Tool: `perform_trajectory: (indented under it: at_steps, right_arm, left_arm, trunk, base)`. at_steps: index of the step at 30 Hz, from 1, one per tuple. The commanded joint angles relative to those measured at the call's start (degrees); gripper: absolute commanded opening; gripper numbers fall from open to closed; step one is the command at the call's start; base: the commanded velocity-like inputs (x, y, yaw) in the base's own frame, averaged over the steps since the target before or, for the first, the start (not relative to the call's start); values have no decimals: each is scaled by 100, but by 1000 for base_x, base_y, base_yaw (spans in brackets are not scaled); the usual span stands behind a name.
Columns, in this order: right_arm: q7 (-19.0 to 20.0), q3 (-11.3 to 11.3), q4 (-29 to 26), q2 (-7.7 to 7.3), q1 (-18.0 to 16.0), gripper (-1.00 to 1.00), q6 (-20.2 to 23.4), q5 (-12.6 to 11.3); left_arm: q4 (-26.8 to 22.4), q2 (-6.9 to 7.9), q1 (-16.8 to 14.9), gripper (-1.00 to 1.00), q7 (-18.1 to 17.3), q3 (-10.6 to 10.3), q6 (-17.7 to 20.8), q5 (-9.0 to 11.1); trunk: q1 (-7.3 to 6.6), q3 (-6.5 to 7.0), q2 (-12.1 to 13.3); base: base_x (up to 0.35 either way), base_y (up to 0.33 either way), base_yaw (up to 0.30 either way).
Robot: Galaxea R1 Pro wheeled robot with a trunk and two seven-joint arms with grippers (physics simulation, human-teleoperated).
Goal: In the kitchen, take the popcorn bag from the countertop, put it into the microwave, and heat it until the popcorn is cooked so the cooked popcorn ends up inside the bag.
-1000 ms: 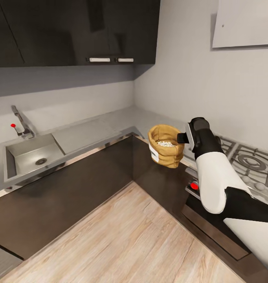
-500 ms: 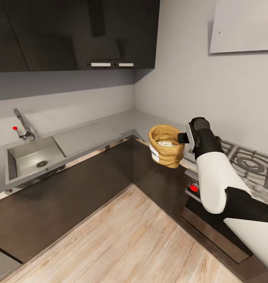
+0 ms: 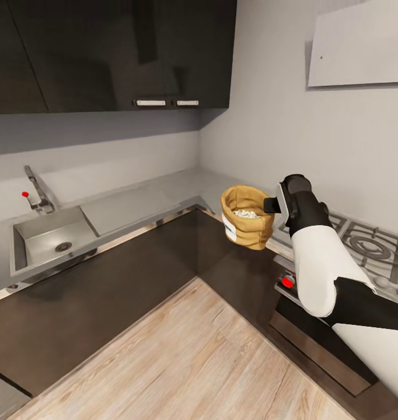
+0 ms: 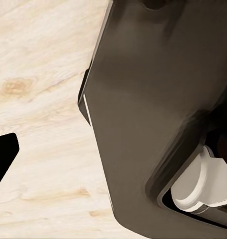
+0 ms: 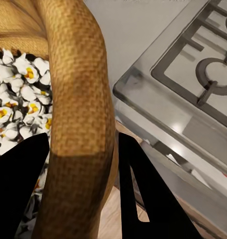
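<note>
My right gripper [image 3: 271, 204] is clamped on the rolled rim of the popcorn bag [image 3: 245, 217], one finger [image 5: 18, 184] inside against the popcorn [image 5: 16, 99] and the other outside the paper wall. The bag hangs upright in the air just off the corner of the countertop [image 3: 135, 198], beside the gas hob [image 3: 368, 242], its white label facing the room.

Over the last second the whole scene has slid a little in my head view: the sink [image 3: 47, 236] and the wall cabinets [image 3: 105, 52] sit differently in the picture, while bag and arm keep the same place. I read that as my body turning, not the bag moving (the grip looks unchanged). So the pick-up is done and I am carrying; the microwave is what I must find next.

The popcorn already looks puffed white with yellow specks, though I would not judge it cooked from that alone.

My left gripper I cannot judge: its wrist camera looks at pale wooden floor [image 4: 38, 99] and a dark part of my own body.
</note>
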Motion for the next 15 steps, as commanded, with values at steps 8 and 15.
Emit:
perform_trajectory:
  at_steps: [8,15]
  right_arm:
    - [-40,-19,13,8,-4,-100,11,-47]
    - [-40,-23,4,2,-7,-100,11,-48]
  left_arm:
    - [-7,-2,1,100,15,5,-11,21]
    - [-7,-2,2,100,15,5,-11,21]
  trunk:
    - [1,68,-4]
    - [1,132,-4]
  base:
    - [0,0,0]
    - [0,0,0]
